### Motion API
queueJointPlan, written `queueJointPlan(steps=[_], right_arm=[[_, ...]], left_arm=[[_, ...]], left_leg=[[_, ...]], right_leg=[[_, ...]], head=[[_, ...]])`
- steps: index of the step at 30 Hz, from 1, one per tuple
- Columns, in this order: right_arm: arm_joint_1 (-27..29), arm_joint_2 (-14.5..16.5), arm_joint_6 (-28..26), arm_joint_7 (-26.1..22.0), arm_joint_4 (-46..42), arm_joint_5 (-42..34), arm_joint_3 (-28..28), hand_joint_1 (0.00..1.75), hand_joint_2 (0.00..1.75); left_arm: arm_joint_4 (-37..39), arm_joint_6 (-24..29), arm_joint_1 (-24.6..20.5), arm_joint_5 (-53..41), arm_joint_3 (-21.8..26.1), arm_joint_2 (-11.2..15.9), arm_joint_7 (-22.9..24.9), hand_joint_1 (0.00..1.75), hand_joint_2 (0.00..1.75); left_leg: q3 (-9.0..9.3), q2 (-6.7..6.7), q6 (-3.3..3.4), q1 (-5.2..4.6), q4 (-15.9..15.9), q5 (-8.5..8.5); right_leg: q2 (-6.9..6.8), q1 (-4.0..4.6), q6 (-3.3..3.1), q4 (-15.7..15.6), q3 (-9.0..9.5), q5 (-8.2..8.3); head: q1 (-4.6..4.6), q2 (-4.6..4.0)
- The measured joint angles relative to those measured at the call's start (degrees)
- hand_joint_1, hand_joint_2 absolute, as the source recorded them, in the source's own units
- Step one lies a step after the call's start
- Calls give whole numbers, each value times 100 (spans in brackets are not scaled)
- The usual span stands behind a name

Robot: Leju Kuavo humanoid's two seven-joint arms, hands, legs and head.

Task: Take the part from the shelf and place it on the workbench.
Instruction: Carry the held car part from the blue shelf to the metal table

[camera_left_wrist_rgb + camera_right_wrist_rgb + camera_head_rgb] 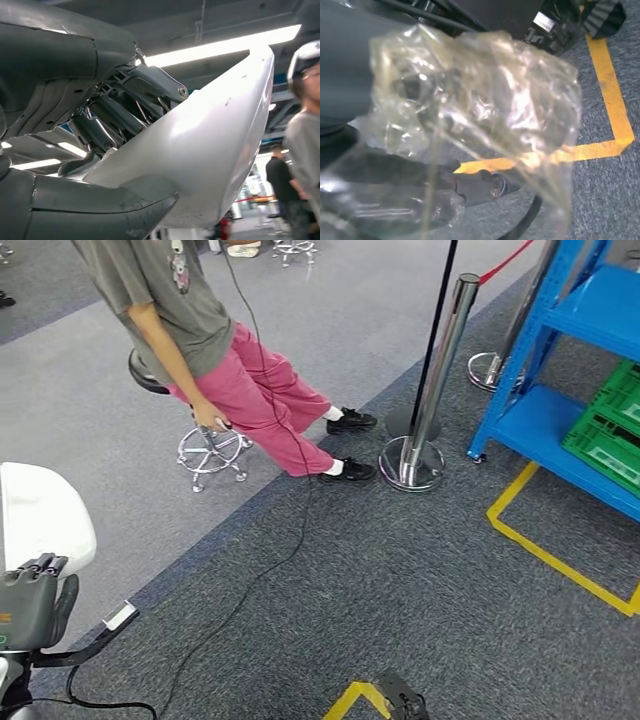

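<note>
You're in the carry step, as I judge it: the shelf sits off to the side and the load is in hand. The next move calls for walking on to the bench and lowering the load flat, with a steady wrist.

The floor by the shelf is dark, rough carpet, marked with a yellow tape corner just in front of the shelf's foot. The shelf is blue painted steel with flat decks, and ribbed green plastic crates sit on it. Beyond it, well away, a person sits on a chrome-legged stool. Between that person and the shelf stands a polished metal post on a round base.

Far from the shelf, your left hand is clenched around the part, a smooth, glossy white moulded shell, rounded and likely slippery. The fingers lie over one face and the thumb under it.

The right hand hangs low, nearer the shelf. A crinkled clear bag covers its fingers, so I cannot tell whether it grips.
</note>
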Motion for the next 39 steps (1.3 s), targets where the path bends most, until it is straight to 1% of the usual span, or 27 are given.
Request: queueJointPlan(steps=[1, 2, 3, 5, 7, 8, 10, 12, 14, 16, 17, 18, 19, 21, 23, 25, 26, 28, 29, 30, 31, 32, 33, 34, 36, 38, 39], right_arm=[[5, -2, 1, 0, 0, 0, 0, 0, 0], [6, -4, 3, 0, 0, 0, 1, 0, 0], [5, -4, 4, -5, 0, 0, 1, 0, 0], [3, -4, 3, -39, 0, -1, 2, 0, 0], [6, -8, 2, -82, 0, -6, 4, 0, 0], [7, -9, 1, -98, 0, -9, 7, 0, 0], [1, -11, 3, -111, -9, -13, 18, 0, 0], [-8, -12, 5, -119, -22, -14, 33, 0, 0], [1, -13, 12, -122, -27, -13, 43, 0, 0], [35, -17, 20, -119, -26, -13, 46, 0, 0], [50, -20, 24, -117, -27, -13, 46, 0, 0], [56, -23, 27, -116, -27, -13, 47, 0, 0], [54, -25, 31, -116, -28, -12, 48, 0, 0], [45, -28, 44, -116, -28, -10, 53, 0, 0], [43, -32, 60, -115, -28, -9, 61, 0, 0], [38, -32, 65, -114, -32, -9, 78, 0, 0], [34, -32, 65, -114, -37, -9, 87, 0, 0], [29, -31, 67, -115, -46, -9, 97, 0, 0], [33, -32, 69, -115, -48, -9, 99, 0, 0], [40, -34, 71, -115, -48, -9, 101, 0, 0], [46, -38, 73, -114, -48, -10, 101, 0, 0], [49, -40, 74, -114, -48, -10, 102, 0, 0], [47, -43, 74, -114, -48, -11, 103, 0, 0], [43, -43, 74, -114, -48, -11, 105, 0, 0], [37, -43, 74, -114, -48, -14, 113, 0, 0], [31, -43, 78, -113, -48, -20, 127, 0, 0], [24, -41, 83, -111, -49, -23, 135, 0, 0]], left_arm=[[1, -1, 6, 1, -1, -1, -1, 175, 175], [1, -1, 11, 1, -1, -2, -3, 175, 175], [1, 2, 13, 6, 0, -1, -7, 175, 175], [0, 18, 17, 26, 7, 0, -25, 175, 175], [-1, 42, 28, 56, 15, 1, -52, 175, 175], [-1, 50, 44, 69, 18, 1, -66, 175, 175], [-1, 58, 86, 88, 31, 0, -88, 175, 175], [-3, 68, 89, 96, 42, -1, -102, 175, 175], [-5, 78, 74, 99, 43, -4, -106, 175, 175], [-5, 79, 77, 102, 41, -10, -111, 175, 175], [-5, 82, 82, 102, 41, -11, -115, 175, 175], [-5, 87, 85, 102, 41, -12, -120, 175, 175], [-5, 96, 87, 105, 42, -13, -127, 175, 175], [-5, 117, 81, 117, 43, -11, -148, 175, 175], [-5, 134, 76, 132, 45, -7, -177, 175, 175], [-5, 142, 88, 141, 51, -1, -202, 175, 175], [-5, 147, 97, 145, 55, 1, -211, 175, 175], [-5, 163, 77, 156, 60, 7, -221, 175, 175], [-5, 174, 62, 160, 62, 7, -223, 175, 175], [-4, 185, 50, 163, 63, 7, -227, 175, 175], [-3, 193, 50, 169, 63, 5, -232, 175, 175], [-1, 202, 57, 176, 63, 3, -240, 175, 175], [2, 211, 64, 187, 63, 2, -251, 175, 175], [3, 222, 66, 198, 65, 2, -262, 175, 175], [4, 246, 56, 219, 74, 2, -292, 175, 175], [4, 269, 33, 234, 85, 1, -321, 175, 175], [4, 277, 26, 244, 89, -1, -330, 175, 175]], left_leg=[[-85, 16, -11, 12, 174, -16], [-66, 30, -15, 20, 139, 72], [69, 61, -10, 23, -115, 247], [472, 280, 23, -9, -867, 564], [681, 467, 99, -59, -1281, 626], [684, 464, 139, -84, -1309, 589], [676, 329, 217, -78, -1333, 594], [692, 194, 292, -54, -1367, 614], [692, 64, 343, -43, -1378, 619], [684, -92, 358, -55, -1376, 618], [686, -175, 359, -62, -1374, 617], [693, -258, 358, -67, -1372, 617], [704, -338, 355, -69, -1371, 615], [711, -480, 330, -71, -1357, 607], [674, -611, 264, -54, -1346, 618], [630, -736, 182, -26, -1345, 641], [609, -687, 150, -27, -1312, 620], [456, -390, 96, -38, -975, 413], [300, -192, 71, -40, -637, 238], [114, -80, 46, -28, -254, 64], [-42, -23, 28, -13, 60, -46], [-124, 5, 15, 1, 222, -61], [-97, 24, 11, 9, 167, 32], [43, 64, 16, 10, -99, 214], [441, 303, 54, -30, -844, 540], [643, 483, 127, -88, -1256, 604], [645, 456, 162, -112, -1289, 574]], right_leg=[[-88, 5, -1, 1, 5, -13], [-171, 8, 3, 1, 16, -28], [-248, 10, 13, 2, 37, -46], [-382, 30, 53, 4, 93, -94], [-500, 68, 108, 9, 123, -144], [-561, 83, 133, 5, 135, -162], [-646, 79, 190, 2, 175, -205], [-410, 62, 243, 225, 89, -377], [-47, 54, 257, 921, -261, -722], [74, 59, 247, 1635, -671, -941], [88, 61, 235, 1732, -764, -888], [101, 62, 219, 1594, -744, -721], [148, 62, 196, 1259, -624, -476], [401, 43, 153, 476, -300, -95], [575, 38, 135, 111, -115, -20], [486, 43, 108, 68, -70, -25], [419, 39, 80, 47, -56, -13], [262, 28, 14, 3, -19, 0], [175, 42, -9, -1, -6, -8], [88, 53, -27, -1, 0, -20], [2, 63, -34, 0, 5, -32], [-81, 70, -37, 1, 11, -46], [-156, 74, -33, 1, 22, -61], [-231, 76, -24, 2, 42, -79], [-365, 96, 12, 8, 93, -130], [-489, 130, 64, 17, 119, -177], [-557, 141, 91, 16, 125, -194]], head=[[0, 0], [-2, 0], [-1, 0], [-4, 0], [1, 1], [5, 1], [16, 0], [34, 0], [57, 0], [61, 0], [62, 0], [61, 0], [62, 0], [59, 0], [57, 0], [57, 0], [54, 0], [24, 0], [11, 0], [1, 0], [3, 0], [3, 0], [2, 0], [2, 0], [-1, 0], [4, 1], [6, 1]])
